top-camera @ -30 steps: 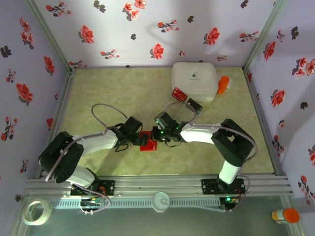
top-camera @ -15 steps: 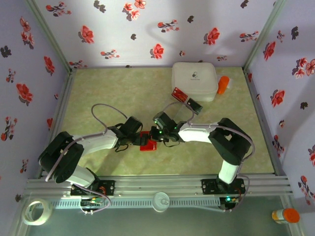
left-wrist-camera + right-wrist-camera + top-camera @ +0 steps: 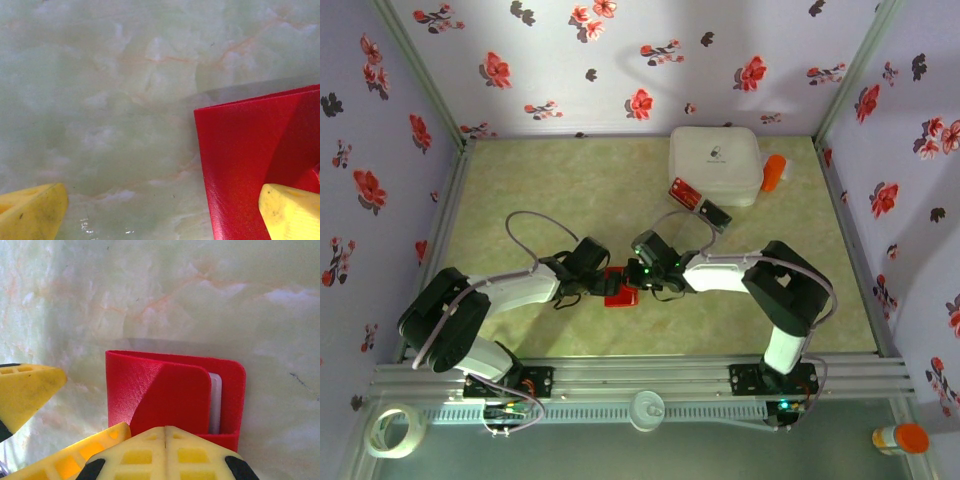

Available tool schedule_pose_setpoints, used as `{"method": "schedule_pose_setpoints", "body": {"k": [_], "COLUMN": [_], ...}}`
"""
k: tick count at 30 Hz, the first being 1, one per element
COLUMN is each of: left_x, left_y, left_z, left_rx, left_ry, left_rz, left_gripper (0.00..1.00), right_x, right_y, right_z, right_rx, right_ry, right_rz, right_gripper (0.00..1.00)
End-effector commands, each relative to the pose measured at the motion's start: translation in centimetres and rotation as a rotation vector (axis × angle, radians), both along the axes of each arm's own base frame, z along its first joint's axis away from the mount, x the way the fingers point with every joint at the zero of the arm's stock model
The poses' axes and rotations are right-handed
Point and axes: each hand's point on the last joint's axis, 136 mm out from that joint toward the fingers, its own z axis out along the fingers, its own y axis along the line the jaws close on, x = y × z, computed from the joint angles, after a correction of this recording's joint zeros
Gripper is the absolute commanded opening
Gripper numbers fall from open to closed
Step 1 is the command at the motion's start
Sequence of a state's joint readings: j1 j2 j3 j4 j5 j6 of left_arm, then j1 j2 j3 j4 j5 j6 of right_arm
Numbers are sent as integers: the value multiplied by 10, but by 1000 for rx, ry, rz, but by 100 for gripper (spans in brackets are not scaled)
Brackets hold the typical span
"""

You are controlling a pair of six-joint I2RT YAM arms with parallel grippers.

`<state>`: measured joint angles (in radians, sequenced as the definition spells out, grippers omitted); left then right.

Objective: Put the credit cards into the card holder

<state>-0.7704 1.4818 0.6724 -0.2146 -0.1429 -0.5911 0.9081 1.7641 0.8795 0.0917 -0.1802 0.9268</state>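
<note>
Green marbled table (image 3: pixel 520 200), with a white box (image 3: pixel 715 160) at its far right. Both arms reach inward and meet over the card holder (image 3: pixel 620 288), which lies near the middle of the table, towards the near edge. In the right wrist view the card holder (image 3: pixel 175 395) lies partly folded: a red flap is bent over its left half, and a pale strip shows at its right edge. Whether that strip is a pocket lining or a card cannot be told. Two cards lie just near of the white box, well apart from the holder: a red card (image 3: pixel 684 191) and a dark card (image 3: pixel 714 215) to its right. The left gripper (image 3: pixel 160 215) has its fingers wide apart, one tip over the red cover and the other over bare table, gripping nothing. The right gripper (image 3: pixel 165 450) has its fingers pressed together over the holder, with nothing seen between them. Judged step: readying the holder, opening or steadying it, with no card in hand. The next move likely calls for the flap to be laid flat and held down so a pocket mouth is exposed, then one arm freed to fetch a thin card lying flat on the table.
</note>
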Motion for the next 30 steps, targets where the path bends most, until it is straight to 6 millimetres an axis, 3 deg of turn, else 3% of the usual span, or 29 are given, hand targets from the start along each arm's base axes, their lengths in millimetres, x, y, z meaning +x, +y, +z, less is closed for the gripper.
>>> {"method": "schedule_pose_setpoints", "body": {"k": [1,13,19,30], "left_x": [-24,-19,-17,-19], "left_y": [10,9,21,30], "left_z": [-26,-6,2,-9], "left_rx": [54,-32,-50,-17], "left_ry": [98,58,37,62], "left_rz": [-18,63,135,158], "left_gripper": [100,100,100,100], "right_x": [-29,-47,-52,-65], "right_y": [-12,-35,-44,-53], "right_z": [-32,-54,-63,-70], "right_rx": [-88,-203,-265,-348], "right_ry": [64,16,-11,-74], "right_rz": [30,44,55,77], "right_gripper": [0,0,0,0]}}
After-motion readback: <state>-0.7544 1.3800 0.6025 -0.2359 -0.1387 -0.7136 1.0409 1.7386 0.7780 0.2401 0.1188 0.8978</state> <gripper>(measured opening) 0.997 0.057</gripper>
